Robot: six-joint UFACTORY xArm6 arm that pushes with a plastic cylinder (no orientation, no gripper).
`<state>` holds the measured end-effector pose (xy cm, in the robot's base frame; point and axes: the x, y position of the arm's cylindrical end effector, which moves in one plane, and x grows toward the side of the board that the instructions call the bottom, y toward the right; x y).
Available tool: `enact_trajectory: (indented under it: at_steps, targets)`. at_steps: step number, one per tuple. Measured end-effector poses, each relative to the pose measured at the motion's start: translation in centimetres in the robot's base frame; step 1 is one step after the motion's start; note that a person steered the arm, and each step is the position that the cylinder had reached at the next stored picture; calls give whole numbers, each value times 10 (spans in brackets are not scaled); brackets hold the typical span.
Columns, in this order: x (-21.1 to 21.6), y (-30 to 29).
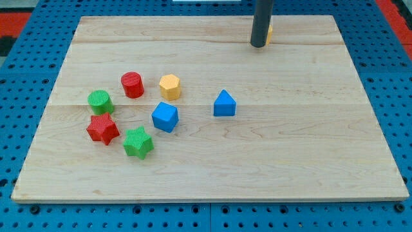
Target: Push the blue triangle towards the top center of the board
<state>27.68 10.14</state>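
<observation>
The blue triangle [224, 104] lies near the middle of the wooden board [309, 142]. My tip [258, 45] stands near the view's top, right of centre, well above and a little right of the blue triangle and apart from it. A yellow block [269, 32] is mostly hidden just behind the rod, so its shape cannot be made out.
A blue cube [165, 116] lies left of the triangle. Just behind the cube is a yellow hexagon [170, 86], and further left are a red cylinder [132, 84], a green cylinder [100, 101], a red star [103, 129] and a green star [138, 142]. Blue pegboard surrounds the board.
</observation>
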Motion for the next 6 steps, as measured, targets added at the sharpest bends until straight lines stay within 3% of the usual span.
enact_trajectory:
  at_steps: [1,2,3,5,6]
  targets:
    - [-14,-21]
    - [-48,28]
    - [12,4]
    - [160,48]
    - [198,-4]
